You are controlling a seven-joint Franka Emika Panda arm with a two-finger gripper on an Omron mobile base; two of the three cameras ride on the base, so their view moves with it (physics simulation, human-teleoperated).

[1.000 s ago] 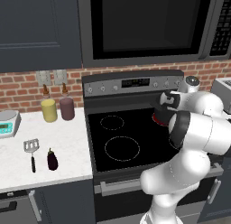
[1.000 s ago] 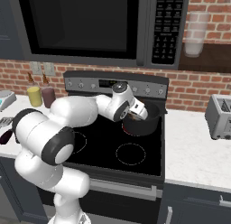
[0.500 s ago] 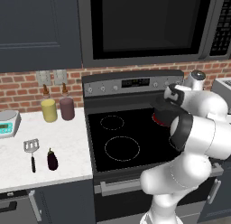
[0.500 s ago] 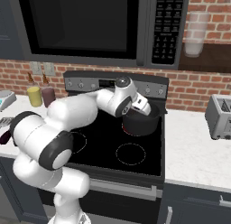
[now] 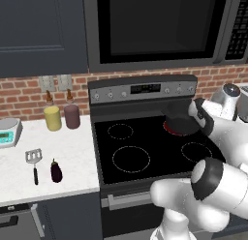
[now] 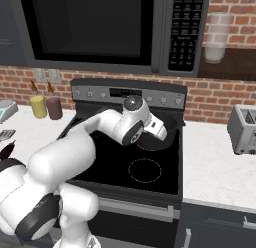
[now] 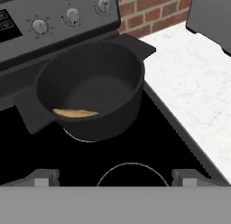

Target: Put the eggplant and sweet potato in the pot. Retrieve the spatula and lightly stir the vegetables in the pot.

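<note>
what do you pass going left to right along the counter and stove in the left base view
scale → spatula → yellow bottle → eggplant → maroon jar → stove → pot

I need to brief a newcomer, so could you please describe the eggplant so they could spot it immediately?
Look at the white counter left of the stove. Near its front edge lies the eggplant, beside the spatula: small, near-black purple and teardrop-shaped, unlike the flat silver-headed tool.
</note>
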